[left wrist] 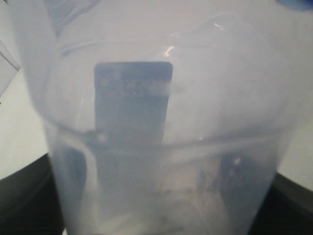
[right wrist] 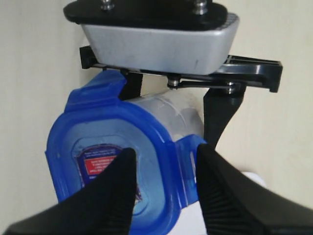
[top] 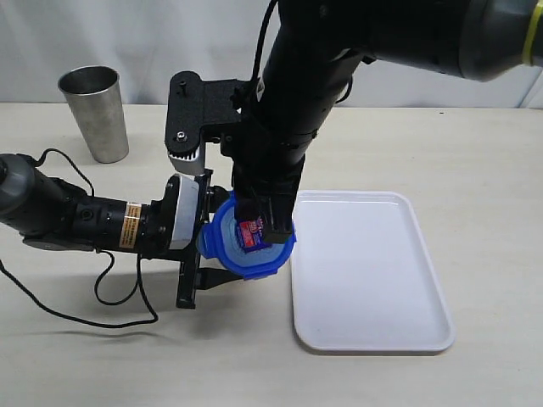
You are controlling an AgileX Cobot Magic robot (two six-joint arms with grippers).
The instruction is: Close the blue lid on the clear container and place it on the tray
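The blue lid [top: 246,248] with its red-and-white sticker sits on top of the clear container [right wrist: 171,110], which hides most of the container in the exterior view. My left gripper [top: 216,236] reaches in from the left and is shut on the container's sides. In the left wrist view the translucent wall [left wrist: 195,98] fills the frame, with dark fingers [left wrist: 73,181] showing through it. My right gripper [right wrist: 165,151] hangs just over the lid [right wrist: 107,142], open. One finger is over the sticker and the other is beside a flap. The white tray [top: 373,280] lies directly to the right.
A grey steel tumbler [top: 95,110] stands at the back left. The left arm's black cable [top: 110,292] loops over the table at the front left. The right arm's bulky body [top: 297,102] comes down from the top of the exterior view.
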